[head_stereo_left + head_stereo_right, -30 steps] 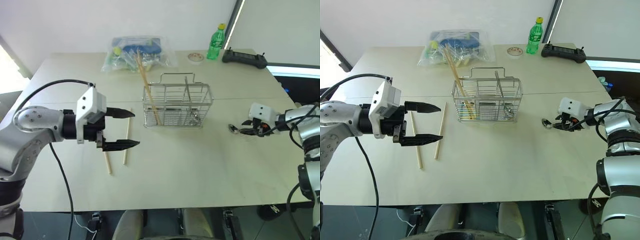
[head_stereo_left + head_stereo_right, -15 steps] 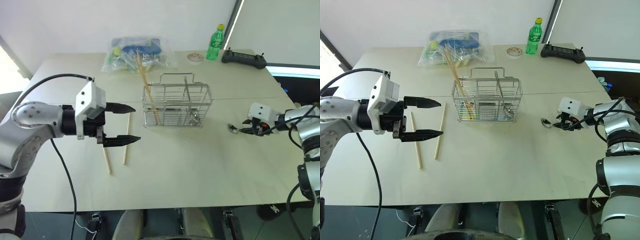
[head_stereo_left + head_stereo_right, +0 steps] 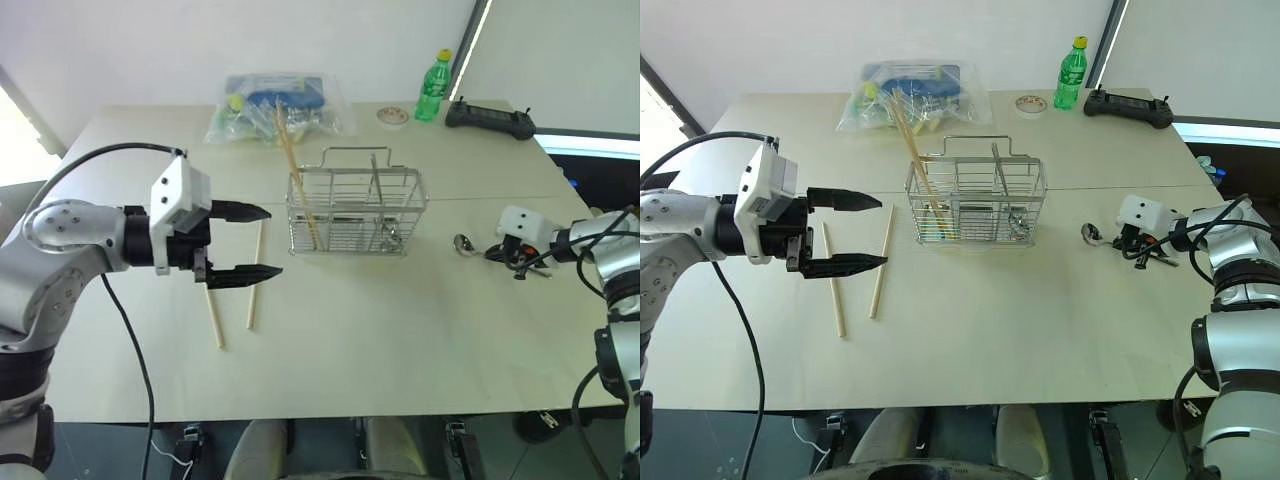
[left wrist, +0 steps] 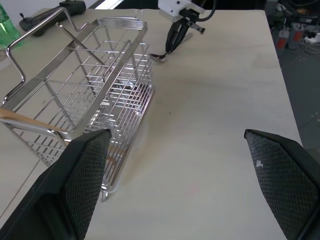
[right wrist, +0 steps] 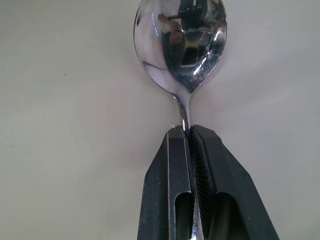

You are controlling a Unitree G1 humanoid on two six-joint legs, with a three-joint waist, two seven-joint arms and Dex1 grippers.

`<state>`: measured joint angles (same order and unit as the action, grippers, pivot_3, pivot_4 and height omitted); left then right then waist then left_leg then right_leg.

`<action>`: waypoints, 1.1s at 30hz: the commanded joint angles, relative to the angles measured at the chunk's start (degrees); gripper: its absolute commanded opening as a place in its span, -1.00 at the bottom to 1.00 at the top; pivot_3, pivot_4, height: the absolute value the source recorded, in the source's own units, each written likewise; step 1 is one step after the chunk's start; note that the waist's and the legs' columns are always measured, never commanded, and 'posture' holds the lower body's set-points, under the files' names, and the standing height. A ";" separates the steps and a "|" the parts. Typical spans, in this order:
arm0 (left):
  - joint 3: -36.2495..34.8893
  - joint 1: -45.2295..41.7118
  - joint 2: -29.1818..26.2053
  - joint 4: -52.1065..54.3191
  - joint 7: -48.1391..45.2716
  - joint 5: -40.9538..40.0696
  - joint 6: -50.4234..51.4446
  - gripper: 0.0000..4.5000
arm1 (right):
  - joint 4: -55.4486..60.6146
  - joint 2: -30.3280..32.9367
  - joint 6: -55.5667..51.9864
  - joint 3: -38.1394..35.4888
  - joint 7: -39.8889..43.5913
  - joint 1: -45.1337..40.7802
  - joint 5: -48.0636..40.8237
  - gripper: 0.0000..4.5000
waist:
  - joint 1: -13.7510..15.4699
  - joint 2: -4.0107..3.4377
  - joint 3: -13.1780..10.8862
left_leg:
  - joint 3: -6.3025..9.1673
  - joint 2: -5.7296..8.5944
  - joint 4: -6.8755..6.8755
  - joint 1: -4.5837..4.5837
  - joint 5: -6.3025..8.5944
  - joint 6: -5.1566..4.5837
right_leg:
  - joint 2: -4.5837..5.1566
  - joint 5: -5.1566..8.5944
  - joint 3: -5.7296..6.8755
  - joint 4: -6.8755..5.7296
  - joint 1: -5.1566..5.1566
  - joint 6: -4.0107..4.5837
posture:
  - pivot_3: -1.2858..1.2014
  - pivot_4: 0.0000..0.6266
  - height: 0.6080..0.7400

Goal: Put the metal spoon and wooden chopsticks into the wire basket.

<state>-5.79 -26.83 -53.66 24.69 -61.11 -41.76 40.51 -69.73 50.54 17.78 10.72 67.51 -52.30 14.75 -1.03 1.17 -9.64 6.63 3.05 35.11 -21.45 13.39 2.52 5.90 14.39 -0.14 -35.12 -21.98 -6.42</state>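
On the table (image 3: 400,320), the right gripper (image 5: 190,134) pinches the metal spoon (image 5: 181,42).

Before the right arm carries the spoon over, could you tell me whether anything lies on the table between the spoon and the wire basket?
Nothing visible does. The metal spoon is pinched by its handle in the right gripper, and only bare table lies between it and the wire basket. The basket's near compartment looks open at the top.
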 commanded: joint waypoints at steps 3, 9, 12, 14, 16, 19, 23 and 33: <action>-2.22 -1.72 1.31 -1.20 1.35 -0.82 -0.71 1.00 | 11.04 0.21 1.72 -4.56 9.53 4.41 -8.80 -0.99 | -0.13 -0.02 -0.01 | 0.00 -0.01 -0.01 0.00 0.00 0.00 | 0.00 -0.01 -0.01 0.00 -0.01 -0.01 | 0.03 -0.52 0.71; -1.53 -3.12 3.28 -2.61 2.32 -0.29 -1.21 1.00 | 53.60 2.88 -14.67 -11.97 14.65 27.64 -25.37 -0.99 | 0.42 -0.06 -0.01 | 0.04 -0.06 -0.08 -0.07 0.01 -0.02 | -0.01 -0.11 0.00 -0.05 -0.10 -0.27 | 0.03 -0.52 0.71; -0.85 -4.42 3.97 -3.96 2.10 0.34 -1.70 1.00 | 74.20 3.02 -29.17 -16.44 10.21 35.09 -35.21 -0.99 | 0.41 -0.14 -0.05 | 0.05 -0.05 -0.06 -0.13 0.02 -0.02 | 0.00 -0.11 0.00 -0.08 -0.19 -0.28 | 0.03 -0.52 0.71; -0.36 -5.68 4.43 -5.50 1.80 0.94 -2.30 1.00 | 84.19 1.52 -38.79 -19.01 4.26 34.63 -42.24 -0.99 | 0.06 -0.17 -0.09 | 0.03 -0.11 -0.03 -0.09 0.02 -0.02 | 0.01 -0.08 -0.10 -0.08 -0.22 -0.20 | 0.03 -0.52 0.71; -0.09 -6.75 4.87 -6.63 1.57 1.22 -2.60 1.00 | 89.24 -0.66 -46.27 -20.69 -2.37 31.20 -47.64 -0.99 | 0.03 -0.11 -0.09 | -0.05 -0.17 0.01 -0.04 0.02 -0.02 | 0.00 -0.03 -0.23 -0.09 -0.25 -0.03 | 0.03 -0.52 0.71; 0.75 -8.50 5.88 -8.50 0.90 2.07 -3.35 1.00 | 90.88 -7.00 -54.28 -21.70 -14.68 20.44 -52.76 -0.99 | 0.26 -0.01 -0.07 | -0.21 -0.59 0.07 -0.01 0.02 -0.02 | -0.13 0.01 -0.22 0.02 -0.21 -0.05 | 0.03 -0.52 0.71; 1.71 -9.96 7.04 -9.96 0.23 3.08 -4.27 1.00 | 88.09 -13.83 -57.48 -21.73 -24.42 10.46 -53.95 -0.99 | 0.61 0.08 -0.04 | -0.20 -0.64 0.04 -0.13 0.02 -0.01 | -0.24 -0.14 -0.20 0.02 -0.32 0.19 | 0.03 -0.52 0.71; 1.66 -10.74 7.87 -10.59 -0.29 4.17 -4.82 1.00 | 73.41 -22.21 -47.12 -17.91 -30.52 4.96 -44.23 -0.99 | 0.21 0.10 -0.02 | -0.28 -0.49 -0.03 -0.91 0.02 0.03 | -0.30 -0.35 -0.14 -0.01 -1.10 -0.17 | 0.03 -0.52 0.71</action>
<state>-2.97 -36.41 -45.52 13.40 -61.27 -37.63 36.73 3.51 28.23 -32.13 -6.91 36.98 -47.04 -30.56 -0.82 1.27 -9.66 6.36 2.56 35.09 -22.36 13.42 2.55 5.58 14.03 -0.28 -35.14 -23.10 -6.59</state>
